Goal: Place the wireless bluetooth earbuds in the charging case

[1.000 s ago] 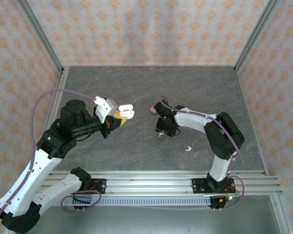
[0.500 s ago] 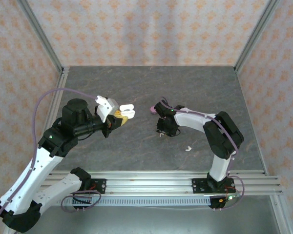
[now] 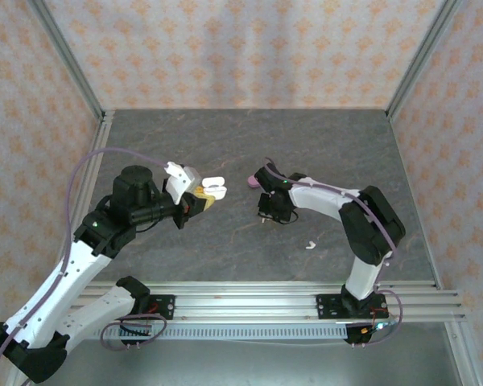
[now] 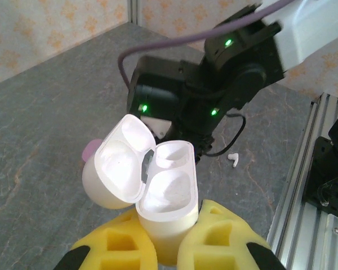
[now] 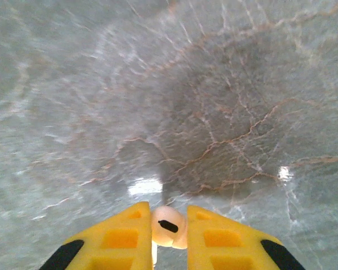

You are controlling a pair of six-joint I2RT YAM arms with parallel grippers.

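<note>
Two arms reach in over the grey bench (image 3: pixel 225 137) from its near edge. On the left, the left gripper (image 3: pixel 203 201) is raised above the left half of the bench and clamps the base of a white charging case (image 3: pixel 212 186). From above, that case reads as a small white open shell. The left wrist view gives the detail: the yellow fingers (image 4: pixel 219 236) of the left gripper (image 4: pixel 169 225) press on either side of the case (image 4: pixel 166 185). Its lid is swung back to the left, and both moulded wells in the base are bare.

Near the middle of the bench, a small pink rounded thing (image 3: pixel 251 182) sits just beside the right arm's wrist. The left wrist view shows it (image 4: pixel 90 151) peeking out behind the case lid. Whether it is a case or an earbud I cannot tell.

On the right, the right gripper (image 3: pixel 265 217) points down close to the bench, well apart from the case. The overhead view does not reveal what it carries. The right wrist view does: the right gripper (image 5: pixel 167 212) is narrowed onto a white earbud (image 5: pixel 168 226), pinched between the yellow pads just above the bench.

Farther right, toward the near edge, a loose earbud (image 3: pixel 311 244) lies on the bench, also visible as a tiny white piece (image 4: pixel 232 160) in the left wrist view.
</note>
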